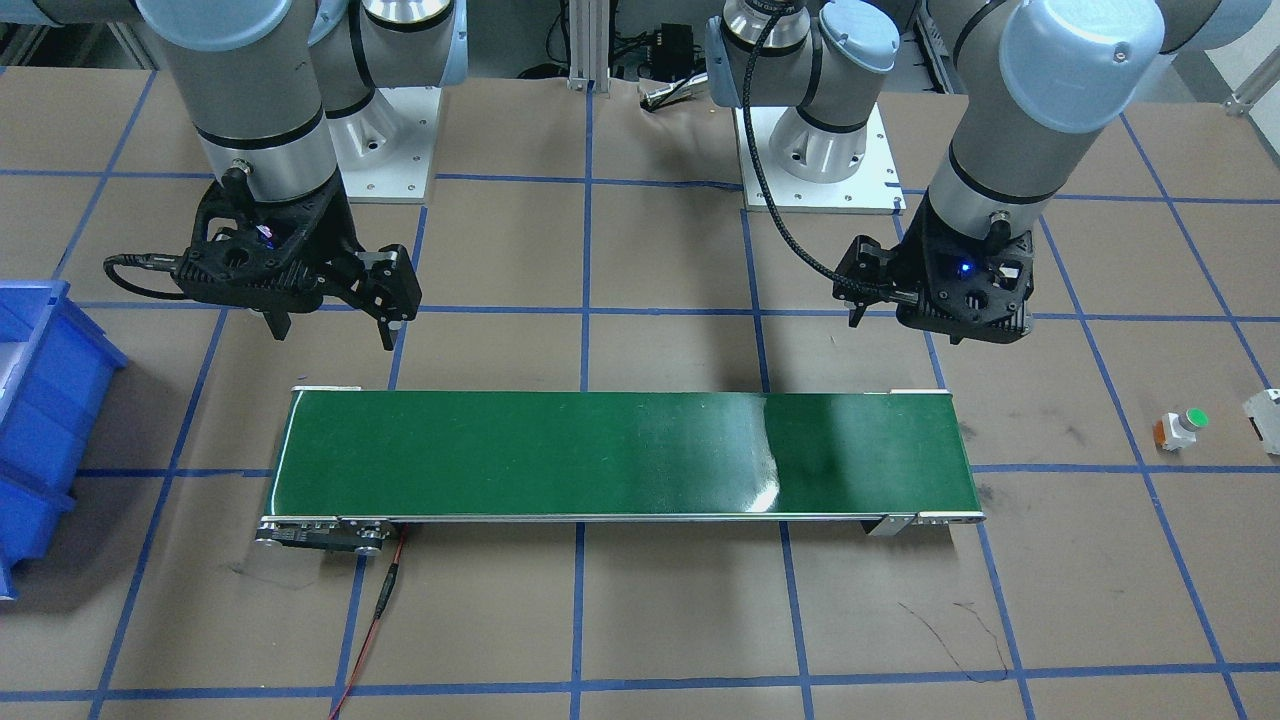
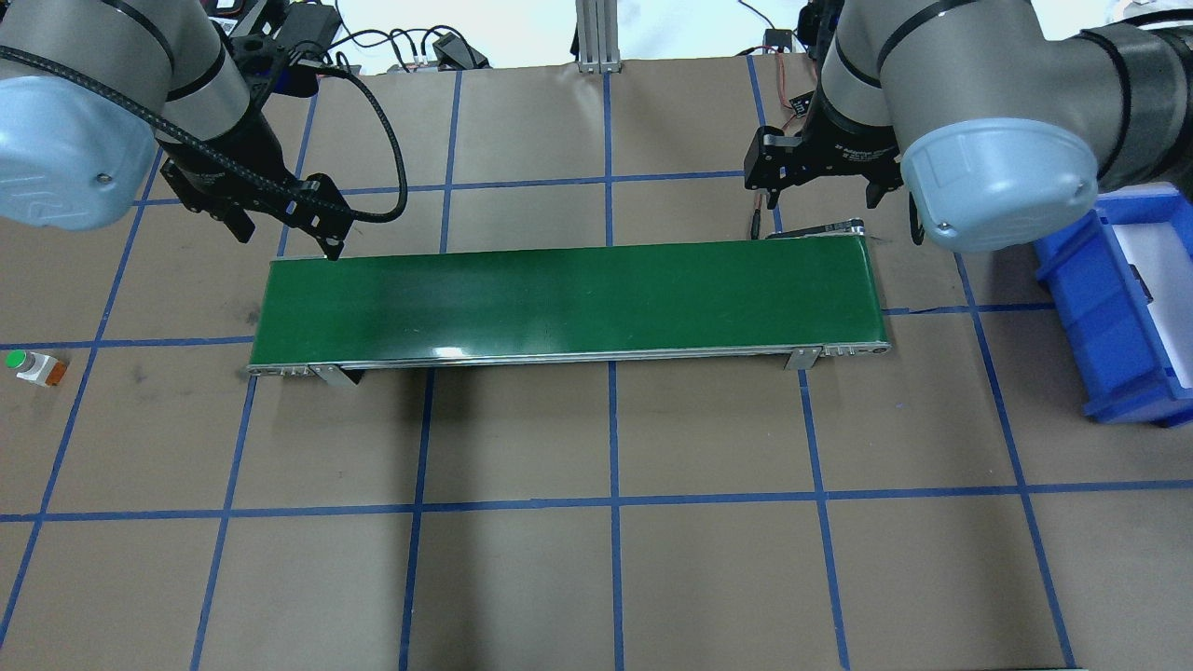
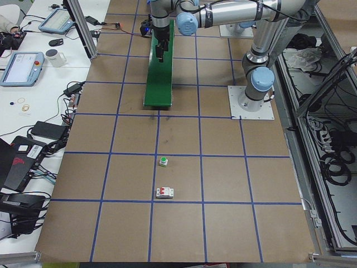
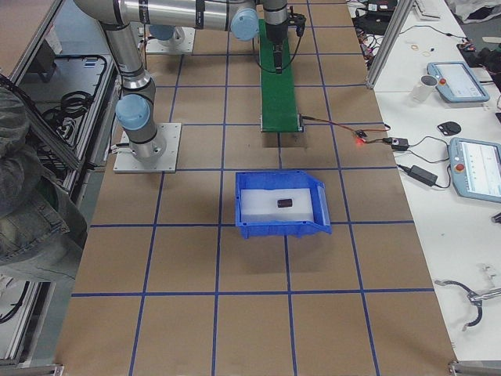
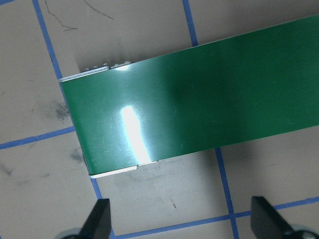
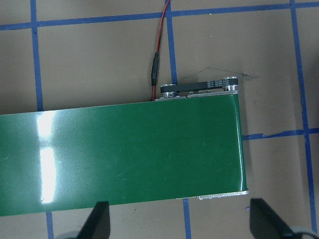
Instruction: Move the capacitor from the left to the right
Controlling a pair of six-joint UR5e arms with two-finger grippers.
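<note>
The capacitor (image 4: 283, 204), a small dark cylinder, lies on the white floor of the blue bin (image 4: 282, 229) on my right side. My left gripper (image 2: 287, 238) hangs open and empty over the far edge of the green conveyor belt (image 2: 569, 303) at its left end; its fingertips (image 5: 101, 219) stand wide apart in the left wrist view. My right gripper (image 2: 825, 200) hangs open and empty over the belt's right end, its fingertips (image 6: 99, 219) wide apart over the belt (image 6: 119, 159). Nothing lies on the belt.
A white push button with a green cap (image 2: 33, 365) and a white-grey blocky component (image 1: 1265, 415) sit on the brown paper at my far left. A red wire (image 6: 158, 55) runs from the belt's motor end. Blue tape lines grid the table.
</note>
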